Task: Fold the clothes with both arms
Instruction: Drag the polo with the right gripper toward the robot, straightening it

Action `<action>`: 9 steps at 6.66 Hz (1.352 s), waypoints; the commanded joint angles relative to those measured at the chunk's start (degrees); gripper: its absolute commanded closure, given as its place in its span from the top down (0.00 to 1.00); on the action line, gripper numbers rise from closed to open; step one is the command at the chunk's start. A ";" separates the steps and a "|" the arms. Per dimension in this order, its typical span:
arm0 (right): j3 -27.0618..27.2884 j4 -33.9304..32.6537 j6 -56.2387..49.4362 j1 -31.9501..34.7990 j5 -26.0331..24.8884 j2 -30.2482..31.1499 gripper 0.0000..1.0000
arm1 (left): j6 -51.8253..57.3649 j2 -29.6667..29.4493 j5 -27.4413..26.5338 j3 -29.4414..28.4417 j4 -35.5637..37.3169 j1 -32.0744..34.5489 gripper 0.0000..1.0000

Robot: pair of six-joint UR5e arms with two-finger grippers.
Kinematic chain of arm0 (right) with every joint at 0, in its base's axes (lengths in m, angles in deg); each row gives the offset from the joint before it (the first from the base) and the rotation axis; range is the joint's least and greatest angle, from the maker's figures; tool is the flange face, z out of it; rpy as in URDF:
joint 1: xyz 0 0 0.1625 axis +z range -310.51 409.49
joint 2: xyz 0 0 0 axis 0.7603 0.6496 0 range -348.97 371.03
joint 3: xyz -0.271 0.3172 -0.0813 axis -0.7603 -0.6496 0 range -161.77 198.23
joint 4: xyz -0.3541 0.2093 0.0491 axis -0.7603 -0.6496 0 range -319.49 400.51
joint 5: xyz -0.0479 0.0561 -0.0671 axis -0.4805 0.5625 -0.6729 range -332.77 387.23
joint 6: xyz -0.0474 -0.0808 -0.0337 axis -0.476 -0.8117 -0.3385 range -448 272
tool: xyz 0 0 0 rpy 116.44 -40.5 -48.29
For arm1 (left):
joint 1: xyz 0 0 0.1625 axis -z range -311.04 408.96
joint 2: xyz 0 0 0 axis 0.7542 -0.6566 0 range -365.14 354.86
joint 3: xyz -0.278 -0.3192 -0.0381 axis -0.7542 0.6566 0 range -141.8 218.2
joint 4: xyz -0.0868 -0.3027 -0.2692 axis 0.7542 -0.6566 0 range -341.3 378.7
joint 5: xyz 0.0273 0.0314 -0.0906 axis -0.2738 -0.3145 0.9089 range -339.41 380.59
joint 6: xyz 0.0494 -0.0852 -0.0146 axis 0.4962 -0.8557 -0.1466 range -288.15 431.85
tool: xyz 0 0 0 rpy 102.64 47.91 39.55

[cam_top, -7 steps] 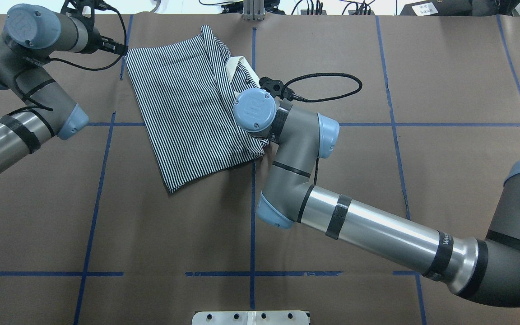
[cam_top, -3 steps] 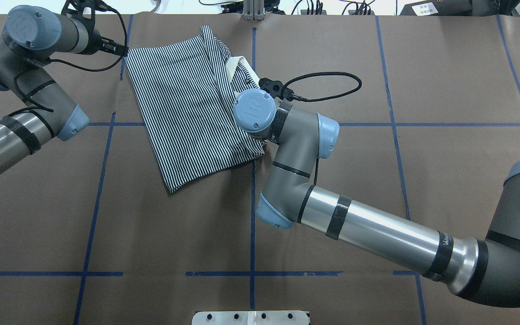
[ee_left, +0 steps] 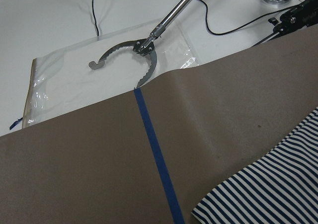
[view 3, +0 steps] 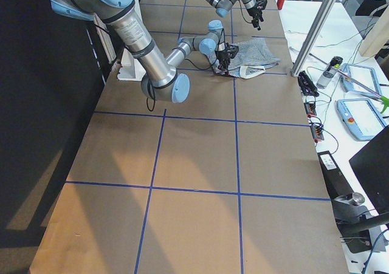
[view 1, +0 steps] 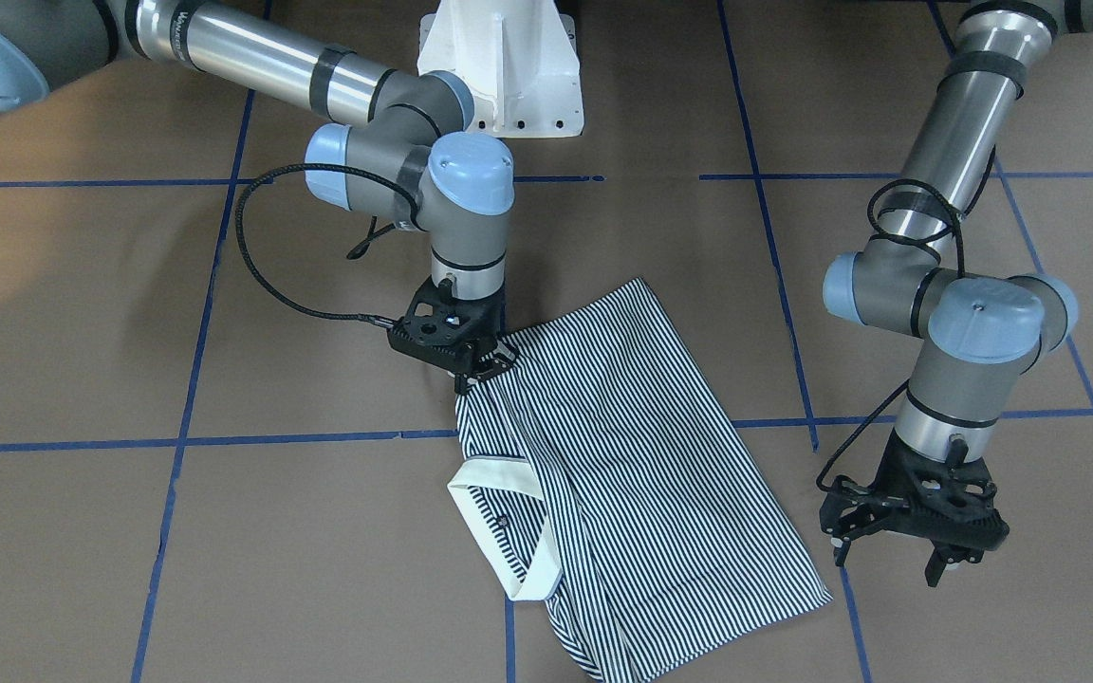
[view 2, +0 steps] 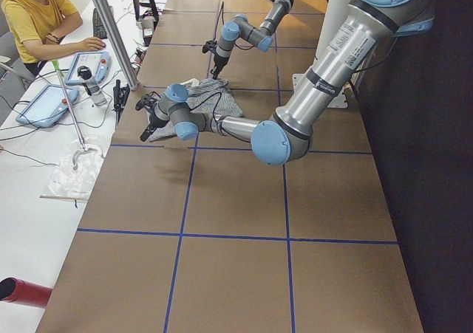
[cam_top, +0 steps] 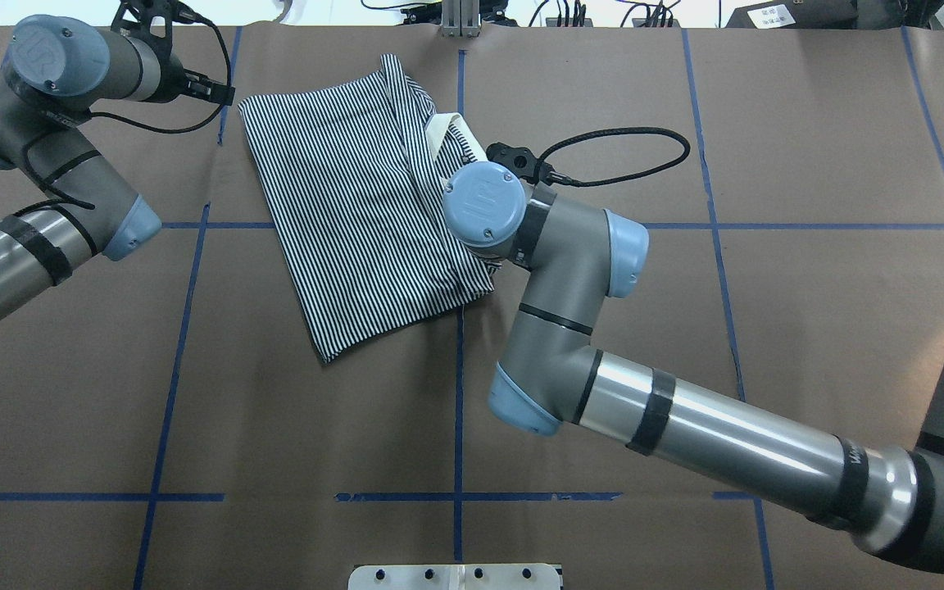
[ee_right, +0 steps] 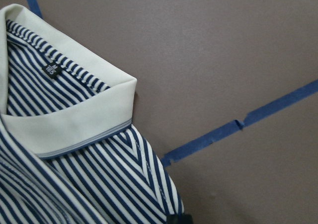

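The navy-and-white striped polo shirt (view 1: 641, 474) lies folded lengthwise on the brown table, its white collar (view 1: 499, 531) standing open on one side. My right gripper (view 1: 482, 372) is shut on the shirt's edge a little above the collar; in the overhead view its wrist hides the pinch. The right wrist view shows the collar (ee_right: 74, 119) and striped cloth close up. My left gripper (view 1: 888, 562) hangs open and holds nothing, just off the shirt's far corner (ee_left: 268, 194) and not touching it.
Blue tape lines (cam_top: 459, 393) grid the table. The white pedestal base (view 1: 504, 66) stands on the robot's side. Past the far edge is a white bench with a metal grabber tool (ee_left: 139, 50). A person (view 2: 33, 15) sits there. A black cable (cam_top: 628, 156) loops beside the right wrist.
My right arm has shifted to the right in the overhead view, dragging the shirt with it by a small amount. The left arm has hardly moved.
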 commanded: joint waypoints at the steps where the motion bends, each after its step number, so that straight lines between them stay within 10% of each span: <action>1: 20.04 -4.55 0.54 -6.47 -5.80 13.68 0.00 | -2.41 0.53 0.00 1.56 0.05 -1.35 1.00; 7: 28.30 -5.20 7.12 -17.14 -14.27 23.23 0.07 | -2.78 0.70 0.00 2.79 0.05 -1.70 1.00; 8: 28.30 -5.28 7.04 -17.66 -16.10 23.40 0.99 | -2.78 0.70 0.09 2.88 0.05 -1.70 1.00; 9: 28.39 -5.89 6.09 -17.58 -17.33 23.75 1.00 | -2.78 0.70 0.09 2.88 0.05 -1.70 1.00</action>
